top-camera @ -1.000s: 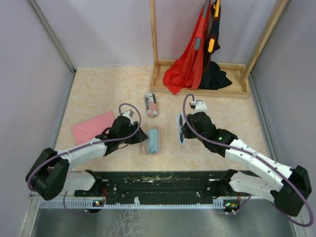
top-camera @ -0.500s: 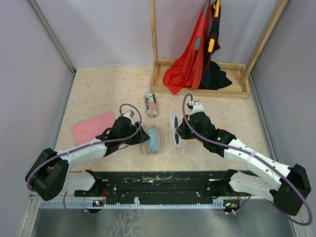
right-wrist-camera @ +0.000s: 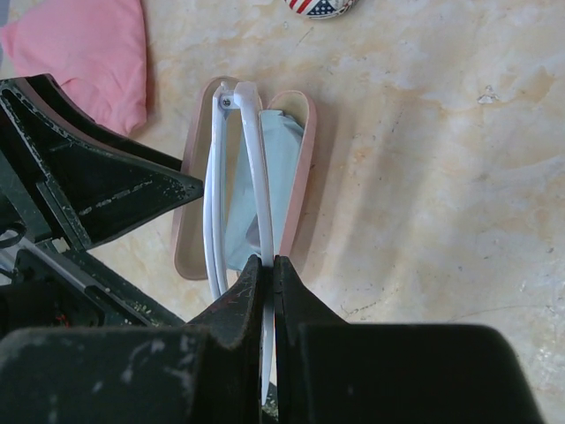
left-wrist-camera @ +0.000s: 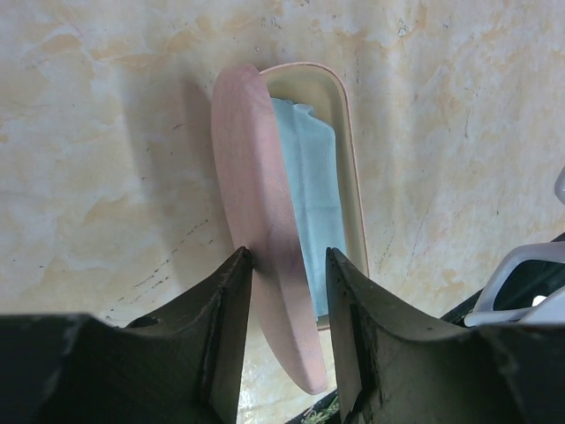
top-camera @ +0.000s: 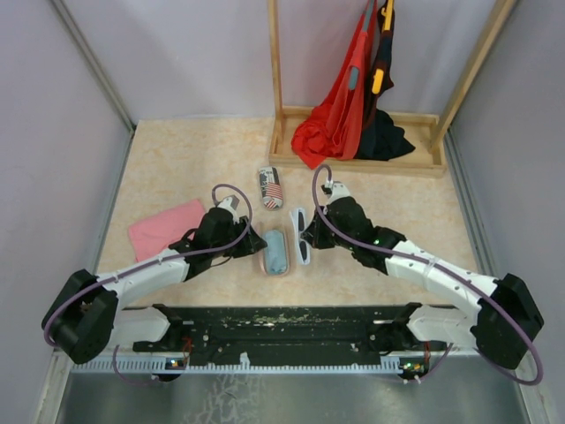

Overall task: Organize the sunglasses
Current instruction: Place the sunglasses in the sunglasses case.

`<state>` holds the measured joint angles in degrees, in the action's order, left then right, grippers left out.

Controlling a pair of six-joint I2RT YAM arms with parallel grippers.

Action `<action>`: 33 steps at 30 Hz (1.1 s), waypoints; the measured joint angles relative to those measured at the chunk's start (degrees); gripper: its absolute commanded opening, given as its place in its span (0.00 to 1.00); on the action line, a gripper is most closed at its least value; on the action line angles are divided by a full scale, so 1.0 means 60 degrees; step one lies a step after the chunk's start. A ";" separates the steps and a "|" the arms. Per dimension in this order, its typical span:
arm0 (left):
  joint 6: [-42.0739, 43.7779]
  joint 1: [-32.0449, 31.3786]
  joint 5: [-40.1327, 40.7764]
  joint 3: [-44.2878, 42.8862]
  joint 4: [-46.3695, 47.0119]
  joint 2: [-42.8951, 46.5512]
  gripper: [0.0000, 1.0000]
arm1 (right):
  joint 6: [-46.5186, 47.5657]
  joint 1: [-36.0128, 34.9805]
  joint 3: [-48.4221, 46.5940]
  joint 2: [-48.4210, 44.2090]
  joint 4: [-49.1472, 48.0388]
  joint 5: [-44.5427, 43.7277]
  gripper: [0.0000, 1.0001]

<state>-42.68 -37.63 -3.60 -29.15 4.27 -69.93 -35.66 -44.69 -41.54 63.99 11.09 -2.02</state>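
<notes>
As close-ups reveal, right end effector (right-wrist-camera: 267, 262) pinches sunglasses (right-wrist-camera: 256, 168), left end effector (left-wrist-camera: 287, 254) straddles lid (left-wrist-camera: 252, 168).

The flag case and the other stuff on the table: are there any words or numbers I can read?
No words or numbers can be read anywhere.
The flag case shows stars and stripes and a grey and black print, with no readable letters.
The pink case and the white sunglasses carry no writing that shows.
</notes>
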 measured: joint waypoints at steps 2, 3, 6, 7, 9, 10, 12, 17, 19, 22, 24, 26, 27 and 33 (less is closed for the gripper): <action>-0.0007 0.0000 -0.0004 0.0000 0.0000 -0.0004 0.43 | -0.0029 0.0004 0.0004 0.0178 -0.0189 0.0124 0.00; -0.0011 0.0000 -0.0004 0.0000 0.0000 -0.0004 0.43 | -0.0051 0.0007 0.0007 0.0248 -0.0262 0.0182 0.00; -0.0033 0.0000 -0.0004 0.0000 0.0004 -0.0004 0.43 | -0.0087 0.0022 0.0058 0.0459 -0.0495 0.0364 0.00; -0.0033 0.0000 -0.0007 0.0000 0.0004 0.0000 0.42 | -0.0095 0.0025 0.0062 0.0535 -0.0561 0.0430 0.00; -0.0036 0.0000 -0.0007 0.0000 0.0004 0.0000 0.42 | -0.0098 0.0033 0.0066 0.0703 -0.0725 0.0561 0.00; -0.0036 0.0000 -0.0007 0.0000 0.0007 0.0000 0.41 | -0.0102 0.0033 0.0066 0.0809 -0.0834 0.0612 0.00; -0.0040 -0.0004 -0.0011 0.0000 0.0007 0.0000 0.41 | -0.0146 0.0040 0.0066 0.1042 -0.1009 0.0718 0.00; -0.0076 -0.0022 -0.0011 0.0000 0.0011 0.0011 0.40 | -0.0433 0.0084 0.0069 0.1588 -0.1526 0.1005 0.00; -0.0095 -0.0040 -0.0015 0.0000 0.0011 0.0033 0.40 | -0.0576 0.0106 0.0069 0.1902 -0.1789 0.1147 0.00; -0.0106 -0.0047 -0.0018 0.0000 0.0015 0.0080 0.40 | -0.0783 0.0120 0.0069 0.2430 -0.2113 0.1406 0.00; -0.0113 -0.0047 -0.0018 0.0000 0.0015 0.0106 0.40 | -0.0903 0.0120 0.0069 0.2732 -0.2280 0.1563 0.00; -0.0117 -0.0047 -0.0018 0.0000 0.0015 0.0120 0.40 | -0.0976 0.0124 0.0066 0.2991 -0.2444 0.1701 0.00; -0.0131 -0.0047 -0.0018 0.0000 0.0015 0.0120 0.40 | -0.0998 0.0124 0.0055 0.3115 -0.2510 0.1770 0.00; -0.0138 -0.0058 -0.0015 0.0000 0.0015 0.0120 0.40 | -0.1024 0.0124 -0.0095 0.3581 -0.2579 0.1993 0.00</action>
<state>-43.51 -37.98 -3.68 -29.15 4.36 -69.21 -41.80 -43.94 -42.11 85.47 -4.38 9.93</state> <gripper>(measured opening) 0.400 0.020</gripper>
